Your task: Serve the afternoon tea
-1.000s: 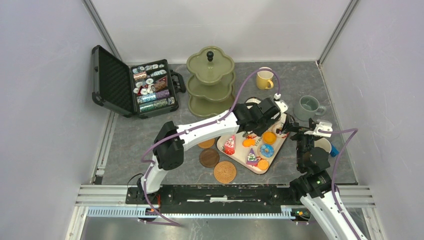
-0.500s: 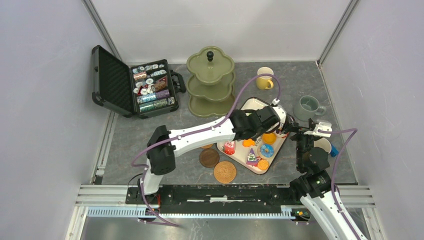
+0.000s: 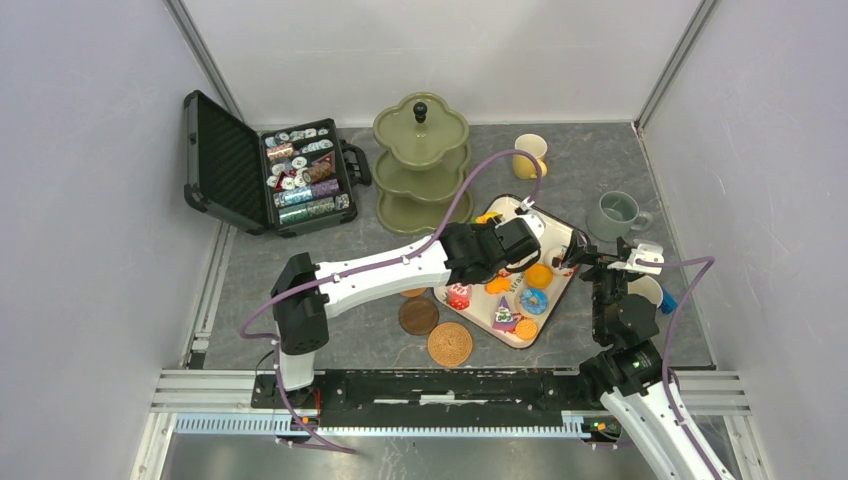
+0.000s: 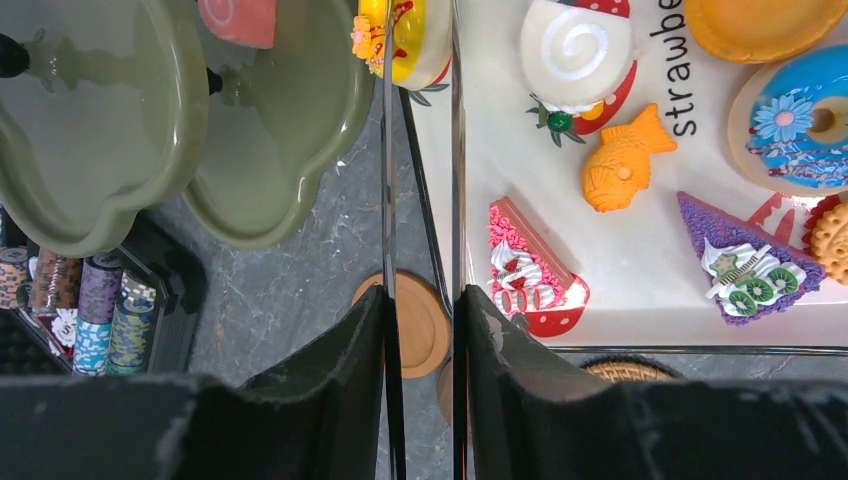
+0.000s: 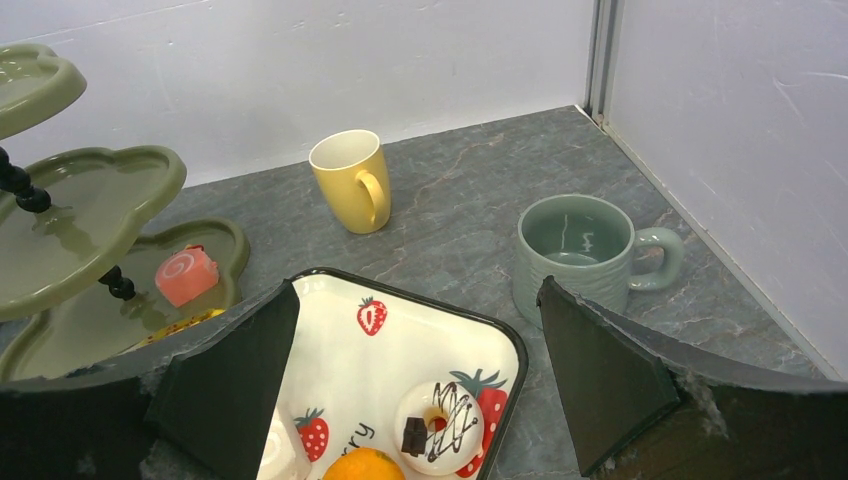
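Left wrist view: your left gripper [image 4: 421,298] pinches the yellow cake [image 4: 415,35], nearly closed; right gripper [image 5: 418,285] gapes wide, empty.

Left arm [image 3: 380,268] lay diagonally over the tray's [image 3: 562,224] left edge and one coaster [image 3: 413,291], so no drop-in from above there. Left gripper [image 3: 489,220], clamped on a yellow cake [image 4: 405,35], filled the gap between tray and stand [image 3: 421,165]. Upper tiers overhung the bottom tier, leaving only its outer lobes reachable. Case [image 3: 215,160] handle sat just beside the stand, a tight fit. Right gripper [image 5: 418,290], jaws wide, hung over the tray's right edge. Bare table [image 5: 460,230] between yellow mug [image 5: 352,180] and grey-green mug [image 5: 575,250] was passable, as was the strip in front of the case.
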Motion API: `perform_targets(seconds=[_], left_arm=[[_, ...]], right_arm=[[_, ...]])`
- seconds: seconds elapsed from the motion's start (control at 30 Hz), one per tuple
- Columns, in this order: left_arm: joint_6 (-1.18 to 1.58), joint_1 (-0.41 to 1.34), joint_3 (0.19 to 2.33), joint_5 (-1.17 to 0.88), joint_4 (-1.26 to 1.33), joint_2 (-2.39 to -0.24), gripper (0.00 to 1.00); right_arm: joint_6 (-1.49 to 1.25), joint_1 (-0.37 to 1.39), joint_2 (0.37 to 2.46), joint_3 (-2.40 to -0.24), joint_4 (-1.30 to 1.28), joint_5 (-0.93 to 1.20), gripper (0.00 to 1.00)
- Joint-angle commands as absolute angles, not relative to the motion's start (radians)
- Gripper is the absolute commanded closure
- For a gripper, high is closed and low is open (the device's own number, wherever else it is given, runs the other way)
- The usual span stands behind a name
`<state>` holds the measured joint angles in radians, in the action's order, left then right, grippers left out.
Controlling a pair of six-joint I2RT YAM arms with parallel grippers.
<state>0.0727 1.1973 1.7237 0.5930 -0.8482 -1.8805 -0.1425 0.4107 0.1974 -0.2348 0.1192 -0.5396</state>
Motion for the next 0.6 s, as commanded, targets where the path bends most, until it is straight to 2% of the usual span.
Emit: perform_targets(seconds=[0.0, 0.2, 0.57], left_arm=[[0.078, 1.198, 1.727, 0.592, -0.827, -1.791, 0.69], [0.062, 1.197, 1.753, 0.6, -0.818, -1.779, 0.69], [-0.163, 1.173, 1.95, 0.889, -0.819, -1.94, 0.67]], right_arm=[[-0.151, 0.414, 0.194, -0.228, 0.161, -0.541, 0.02], [-0.151, 0.414, 0.192, -0.227, 0.161, -0.539, 0.02], [-0.152, 0.414, 0.189, -0.228, 0.158, -0.541, 0.02]])
